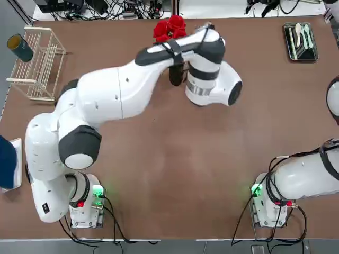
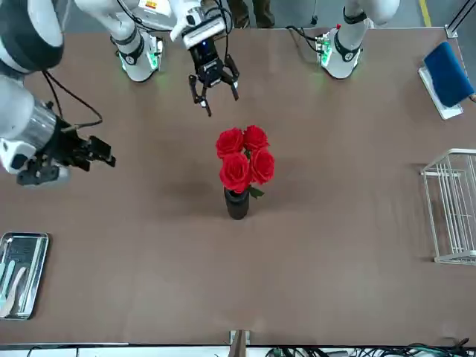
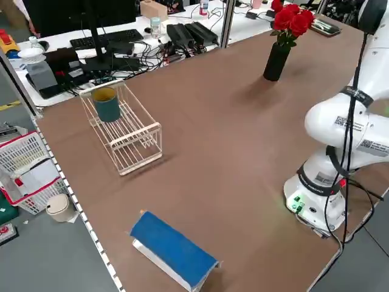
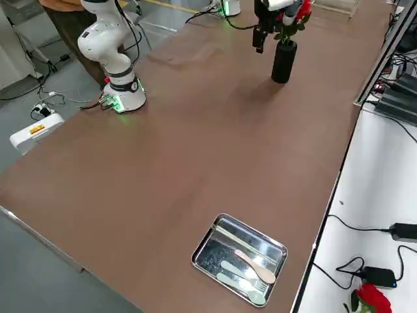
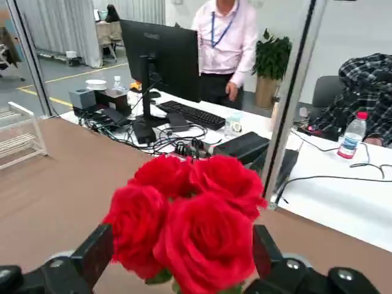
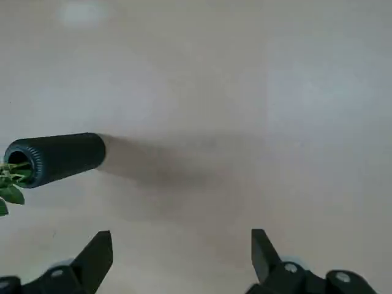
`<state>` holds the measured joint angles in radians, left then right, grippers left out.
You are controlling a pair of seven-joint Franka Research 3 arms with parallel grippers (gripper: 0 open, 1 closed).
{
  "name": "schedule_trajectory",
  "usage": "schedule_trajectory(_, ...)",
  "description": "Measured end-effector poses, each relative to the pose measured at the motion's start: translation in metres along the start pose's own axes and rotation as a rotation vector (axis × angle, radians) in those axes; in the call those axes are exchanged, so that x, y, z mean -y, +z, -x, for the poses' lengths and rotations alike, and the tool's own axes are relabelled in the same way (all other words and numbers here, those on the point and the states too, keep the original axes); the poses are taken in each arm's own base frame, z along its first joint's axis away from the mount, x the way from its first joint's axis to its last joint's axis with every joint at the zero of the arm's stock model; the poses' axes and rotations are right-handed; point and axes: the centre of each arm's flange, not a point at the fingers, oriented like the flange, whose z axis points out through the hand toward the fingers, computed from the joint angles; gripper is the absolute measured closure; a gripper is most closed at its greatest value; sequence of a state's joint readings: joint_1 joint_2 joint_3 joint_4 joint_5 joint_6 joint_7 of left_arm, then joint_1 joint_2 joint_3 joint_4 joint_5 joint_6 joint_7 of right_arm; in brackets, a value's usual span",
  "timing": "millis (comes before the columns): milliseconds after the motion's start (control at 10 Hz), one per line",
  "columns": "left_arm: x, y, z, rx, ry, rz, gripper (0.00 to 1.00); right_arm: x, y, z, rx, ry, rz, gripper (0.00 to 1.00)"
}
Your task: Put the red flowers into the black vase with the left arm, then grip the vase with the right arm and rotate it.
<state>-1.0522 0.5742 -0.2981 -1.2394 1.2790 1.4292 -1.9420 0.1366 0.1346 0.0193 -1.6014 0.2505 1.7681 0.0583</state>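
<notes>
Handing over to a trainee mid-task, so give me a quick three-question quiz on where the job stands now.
1. True or false: the red flowers stand in the black vase.
2. The left tool is: A shut on the stems; B open; C out of view.
3. Fill in: the dark green cup sits in the wire ____.
Key: 1 true; 2 B; 3 rack.

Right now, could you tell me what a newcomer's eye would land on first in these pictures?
The red flowers stand out, upright in the black vase near the middle of the table's far side. The left gripper hovers open just behind them, empty. The right gripper hangs open off to the robot's right.
</notes>
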Motion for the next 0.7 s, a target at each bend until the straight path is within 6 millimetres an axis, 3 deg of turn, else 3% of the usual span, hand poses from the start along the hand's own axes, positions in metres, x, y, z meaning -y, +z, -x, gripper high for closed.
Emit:
schedule_trajectory(300,0.01,0.018,-0.051,0.037,-0.017,0.0,0.0,0.063,0.046,-0.009,-0.018,-0.101,-0.013,0.0)
schedule_trajectory(700,0.049,0.069,-0.09,0.042,-0.002,0.057,0.0,0.154,0.11,-0.013,-0.003,-0.266,0.001,0.0)
